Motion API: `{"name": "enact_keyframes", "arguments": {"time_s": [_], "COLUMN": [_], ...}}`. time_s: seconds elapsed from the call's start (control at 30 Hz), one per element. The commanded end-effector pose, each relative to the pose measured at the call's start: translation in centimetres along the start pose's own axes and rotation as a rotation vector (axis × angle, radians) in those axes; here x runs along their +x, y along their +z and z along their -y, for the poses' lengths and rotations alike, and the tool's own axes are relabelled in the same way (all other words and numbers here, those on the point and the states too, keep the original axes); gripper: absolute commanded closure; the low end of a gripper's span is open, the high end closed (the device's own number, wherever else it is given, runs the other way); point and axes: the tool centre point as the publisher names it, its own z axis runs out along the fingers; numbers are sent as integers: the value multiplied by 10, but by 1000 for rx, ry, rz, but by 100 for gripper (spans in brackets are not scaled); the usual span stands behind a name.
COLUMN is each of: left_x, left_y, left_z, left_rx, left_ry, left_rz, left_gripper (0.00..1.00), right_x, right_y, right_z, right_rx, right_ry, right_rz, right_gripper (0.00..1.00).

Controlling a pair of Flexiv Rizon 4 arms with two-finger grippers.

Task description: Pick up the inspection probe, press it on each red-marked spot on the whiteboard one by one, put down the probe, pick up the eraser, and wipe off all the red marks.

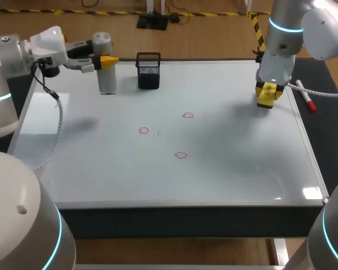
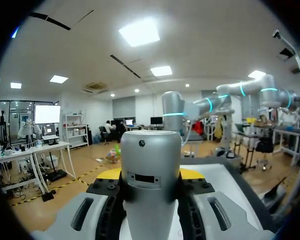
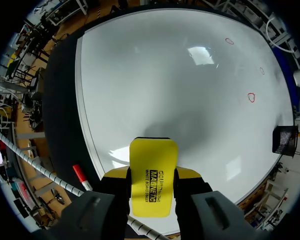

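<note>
Three red marks sit unwiped on the whiteboard, so erasing lies ahead; whether they were probed we cannot tell. Our left gripper clamps the inspection probe upright at the far-left corner, beside a black mesh holder. Our right gripper pinches the yellow eraser at the right edge, near a red marker.

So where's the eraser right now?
The eraser is clamped in the right tool at the whiteboard's far right edge in the head view, beside the red-capped marker.
</note>
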Motion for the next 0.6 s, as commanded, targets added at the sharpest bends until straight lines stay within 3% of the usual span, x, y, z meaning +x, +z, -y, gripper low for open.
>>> {"name": "enact_keyframes", "arguments": {"time_s": [0.03,0.4,0.6], "left_x": [18,69,87], "left_y": [19,46,54], "left_z": [-4,-20,-34], "left_rx": [2,35,47], "left_ry": [1,-11,-11], "left_rz": [-21,-135,-200], "left_gripper": [100,100,100], "right_x": [1,1,1], "right_y": [-1,-1,-1], "right_z": [0,0,0], "right_rx": [2,2,2], "right_ry": [-2,-2,-2], "right_rz": [-2,-2,-2], "right_gripper": [100,100,100]}}
